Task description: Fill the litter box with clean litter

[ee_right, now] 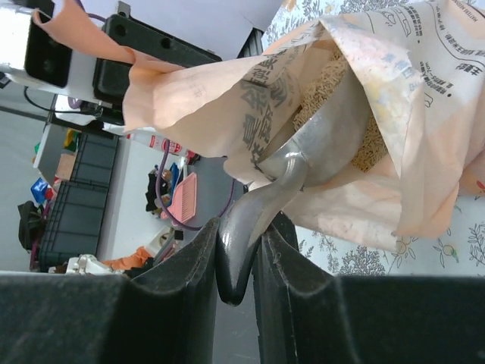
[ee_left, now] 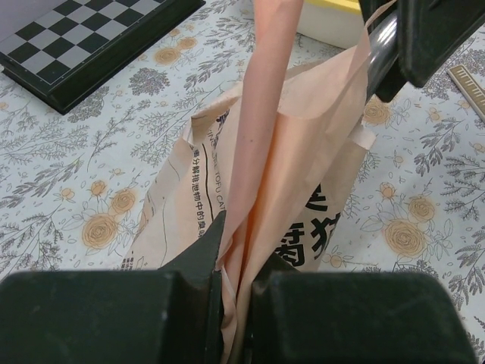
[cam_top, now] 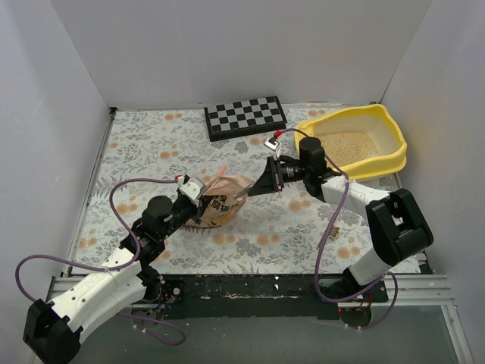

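Note:
The yellow litter box (cam_top: 394,155) stands at the back right with pale beige litter (cam_top: 348,144) covering its floor. A peach-orange litter bag (cam_top: 220,201) lies open in the middle of the table. My left gripper (cam_top: 203,191) is shut on the bag's upper edge (ee_left: 258,220) and holds it up. My right gripper (cam_top: 267,182) is shut on the handle of a silver scoop (ee_right: 261,212). The scoop's bowl (ee_right: 337,125) is inside the bag's mouth, among beige litter granules (ee_right: 322,83).
A black-and-white checkerboard (cam_top: 245,116) lies at the back, left of the litter box; it also shows in the left wrist view (ee_left: 83,42). White walls enclose the flowered tabletop (cam_top: 151,144) on three sides.

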Robot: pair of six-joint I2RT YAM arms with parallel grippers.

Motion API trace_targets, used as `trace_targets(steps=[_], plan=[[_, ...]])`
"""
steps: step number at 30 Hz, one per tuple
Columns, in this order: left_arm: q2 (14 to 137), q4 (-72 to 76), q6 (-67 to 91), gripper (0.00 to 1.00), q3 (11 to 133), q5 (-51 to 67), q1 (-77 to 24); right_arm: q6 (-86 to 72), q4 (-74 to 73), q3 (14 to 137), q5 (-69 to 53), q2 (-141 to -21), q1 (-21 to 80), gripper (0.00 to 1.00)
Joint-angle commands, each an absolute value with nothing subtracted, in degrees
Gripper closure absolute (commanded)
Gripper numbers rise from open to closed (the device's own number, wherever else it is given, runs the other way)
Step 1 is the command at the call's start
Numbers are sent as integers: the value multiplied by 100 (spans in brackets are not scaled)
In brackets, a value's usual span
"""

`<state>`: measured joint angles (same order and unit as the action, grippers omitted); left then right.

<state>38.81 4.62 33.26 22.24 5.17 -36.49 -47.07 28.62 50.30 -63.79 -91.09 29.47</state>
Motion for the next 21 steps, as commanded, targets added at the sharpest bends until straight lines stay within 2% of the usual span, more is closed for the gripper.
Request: trace_targets(steps=[1,9,21], plan=[[3850,668,3296,100,2338,685,-3656,-4965,3673,4791,-6899,-8561,2742,99],[3850,712,3270,100,2294,729,-3665,-5457,4280,4052,-6847,-8104,2339,99],[3885,861,3217,100,2197,958,-3665,-5581,4377,3138,-6838,-7410,1679,99]])
